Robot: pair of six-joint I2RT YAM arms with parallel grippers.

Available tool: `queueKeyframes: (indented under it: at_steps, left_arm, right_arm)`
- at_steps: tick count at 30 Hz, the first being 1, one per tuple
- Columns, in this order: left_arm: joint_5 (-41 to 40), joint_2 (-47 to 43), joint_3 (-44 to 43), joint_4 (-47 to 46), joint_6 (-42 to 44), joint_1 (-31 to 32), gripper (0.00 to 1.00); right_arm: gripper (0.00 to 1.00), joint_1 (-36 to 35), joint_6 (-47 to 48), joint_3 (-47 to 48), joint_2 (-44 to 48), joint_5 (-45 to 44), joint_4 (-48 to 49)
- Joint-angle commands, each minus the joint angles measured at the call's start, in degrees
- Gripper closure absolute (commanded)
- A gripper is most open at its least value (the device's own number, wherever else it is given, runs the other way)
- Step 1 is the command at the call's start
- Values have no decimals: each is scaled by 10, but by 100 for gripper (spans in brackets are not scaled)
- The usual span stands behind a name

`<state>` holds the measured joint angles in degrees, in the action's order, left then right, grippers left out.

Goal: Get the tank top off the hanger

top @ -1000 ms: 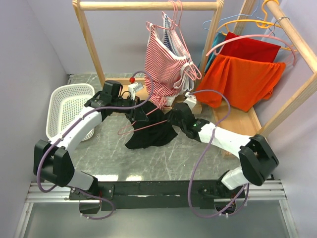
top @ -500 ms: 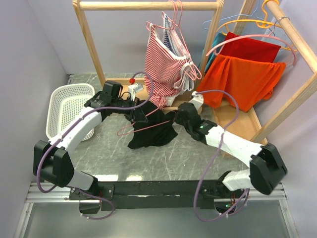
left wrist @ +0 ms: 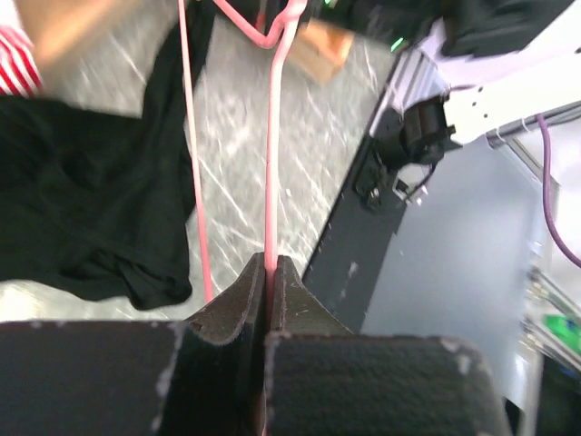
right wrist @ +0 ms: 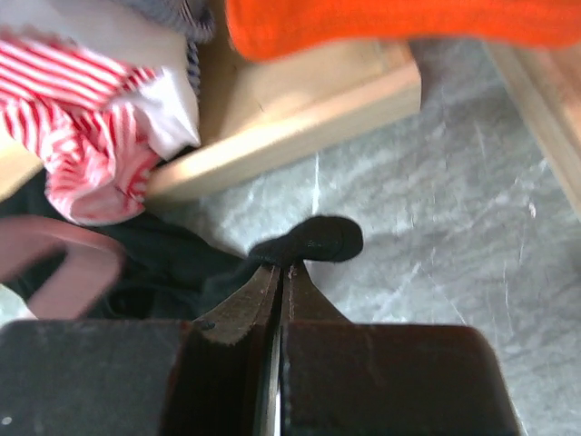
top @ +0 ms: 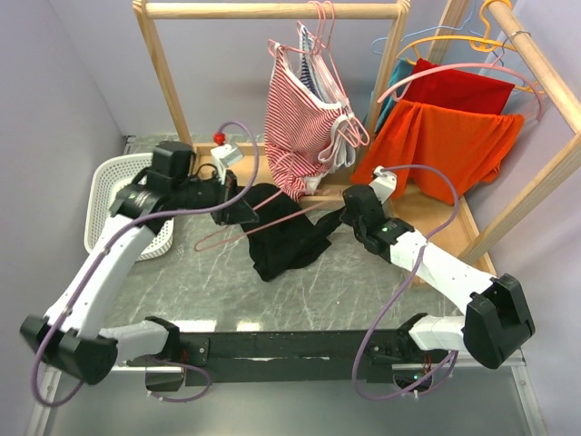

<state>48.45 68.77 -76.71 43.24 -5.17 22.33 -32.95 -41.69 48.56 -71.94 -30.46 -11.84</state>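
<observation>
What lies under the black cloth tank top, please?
Grey marbled tabletop shows beside the black tank top, whose lower part appears to rest on it. The thin pink wire hanger passes in front of the fabric; its part there is uncovered.

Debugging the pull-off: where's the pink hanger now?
Top view, centre-left: pink hanger clamped in the left gripper, between the white basket and the black tank top it passes in front of.

Seen from above, the left arm is extended from 7 o'clock with its wrist turned toward 3 o'clock. The left gripper is clamped tight on the hanger. The right arm is stretched low from 5 o'clock toward 11 o'clock. The right gripper is pinched on the tank top.
</observation>
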Motion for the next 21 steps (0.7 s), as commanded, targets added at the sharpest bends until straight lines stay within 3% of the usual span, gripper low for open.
queueKeyframes:
  at_steps: [1, 4, 7, 9, 11, 16, 21]
  left_arm:
    - [-46, -23, -18, -3, -6, 1, 99]
    - [-63, -8, -9, -11, -11, 2, 99]
    - [-76, 16, -3, -6, 1, 1, 99]
    - [-80, 27, 2, -6, 9, 1, 99]
    - [-72, 37, 7, -11, 14, 1, 99]
    - [15, 62, 0, -4, 44, 1, 99]
    - [129, 85, -3, -13, 73, 1, 99]
  right_arm:
    - [100, -10, -3, -37, 1, 34, -4]
    - [100, -62, 12, -62, 20, 41, 8]
    - [87, -106, 17, -87, 75, 44, 20]
    - [49, -134, 15, -99, 139, 37, 16]
    - [30, -135, 24, -114, 214, 42, 10]
    - [14, -134, 178, -94, 326, 94, 24]
    - [11, -100, 280, -22, 290, 215, 20]
